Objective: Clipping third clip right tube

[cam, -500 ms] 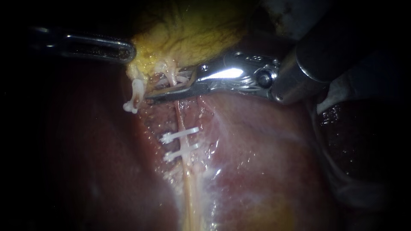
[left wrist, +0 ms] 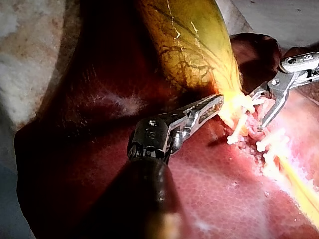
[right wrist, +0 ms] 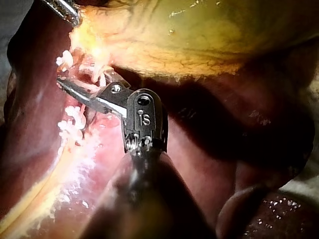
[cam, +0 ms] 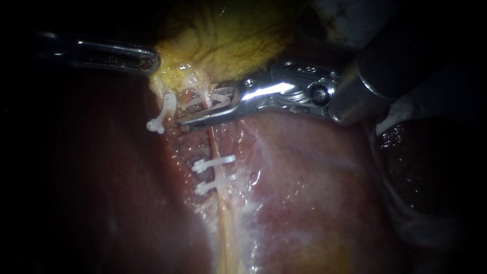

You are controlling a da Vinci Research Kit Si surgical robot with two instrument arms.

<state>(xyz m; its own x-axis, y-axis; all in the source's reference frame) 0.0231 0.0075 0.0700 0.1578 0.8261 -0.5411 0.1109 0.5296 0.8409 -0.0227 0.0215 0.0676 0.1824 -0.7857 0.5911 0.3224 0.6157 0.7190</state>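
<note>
Endoscope view: open jaws straddle the right tube close to the gallbladder's edge.

Your right instrument (cam: 200, 109) has its jaws apart, and the right tube (cam: 222, 203) crosses the gap between the gallbladder (cam: 223, 40) and the two clips (cam: 213, 162) set farther along it on the liver (cam: 314, 193). Something white shows at the upper jaw, probably the clip. I cannot tell whether it is latched. Before you squeeze, get the whole tube inside the gap, set the jaws square across it, and make sure both tips show beyond it. Keep the lower tip off the clipped stub (cam: 163, 109) just beside it. Your left instrument (cam: 149, 61) is clenched on the gallbladder's edge, so hold that pull steady to keep the tube taut.
</note>
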